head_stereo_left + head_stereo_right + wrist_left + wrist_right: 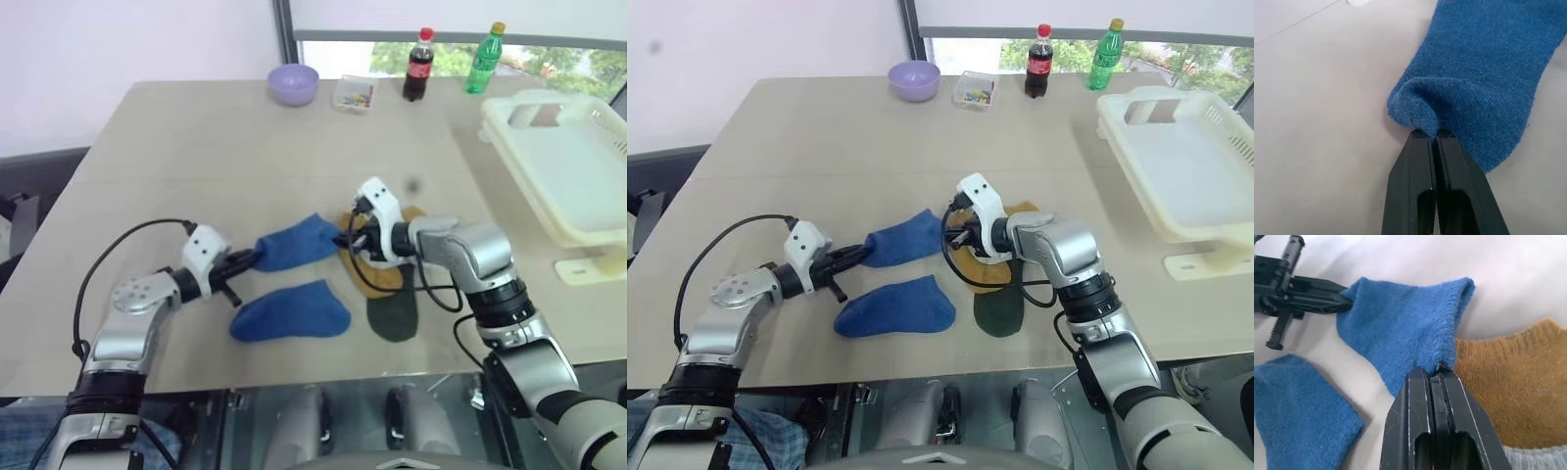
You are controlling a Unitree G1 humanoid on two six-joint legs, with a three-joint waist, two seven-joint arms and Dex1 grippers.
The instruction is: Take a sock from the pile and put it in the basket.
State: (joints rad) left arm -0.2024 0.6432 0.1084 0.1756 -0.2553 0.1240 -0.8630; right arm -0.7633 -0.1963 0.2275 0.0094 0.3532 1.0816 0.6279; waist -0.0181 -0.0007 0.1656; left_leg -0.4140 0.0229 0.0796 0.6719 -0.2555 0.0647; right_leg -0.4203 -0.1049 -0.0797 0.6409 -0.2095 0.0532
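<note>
Left eye view showed one blue sock (297,242) stretched between both grippers on the table (196,157), beside the pile (384,279); the basket (568,166) sat well apart at the right. Left wrist view had the left gripper (1436,139) pinching that sock's bunched edge. Right wrist view had the right gripper (1432,374) pressed together on its opposite edge, against the mustard-brown sock (1513,387).

Left arm is reaching low in from the left, its left gripper (250,260) pinching shut on cloth. Right arm is bending in from the right, wrist turned leftward, right gripper (1434,374) clamping closed on the same cloth's opposite end.
</note>
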